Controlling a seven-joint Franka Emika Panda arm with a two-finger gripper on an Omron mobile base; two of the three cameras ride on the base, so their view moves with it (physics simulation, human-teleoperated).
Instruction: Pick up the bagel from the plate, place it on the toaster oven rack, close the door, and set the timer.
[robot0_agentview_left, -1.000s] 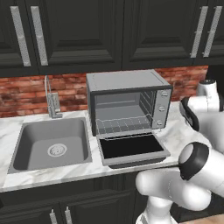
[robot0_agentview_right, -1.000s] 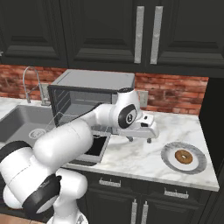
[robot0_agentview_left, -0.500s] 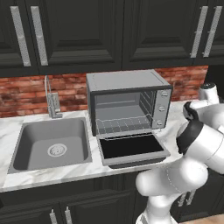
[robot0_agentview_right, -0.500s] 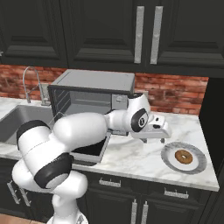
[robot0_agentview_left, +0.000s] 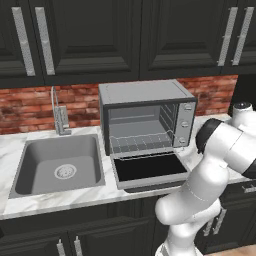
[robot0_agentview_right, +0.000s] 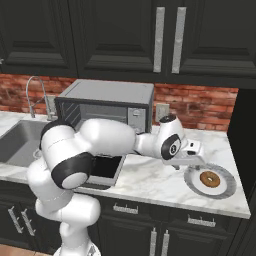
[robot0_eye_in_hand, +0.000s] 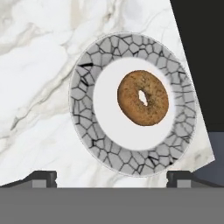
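I hold my gripper (robot0_eye_in_hand: 112, 178) spread open near the plate's edge, not yet lined up to grasp the bagel (robot0_eye_in_hand: 143, 97).

The brown bagel (robot0_eye_in_hand: 143, 98) lies flat on the round plate (robot0_eye_in_hand: 83, 94), a bit right of its middle. The plate has a cracked grey rim. The door (robot0_agentview_left: 149, 169) hangs open below the silver toaster oven rack (robot0_agentview_left: 141, 143).
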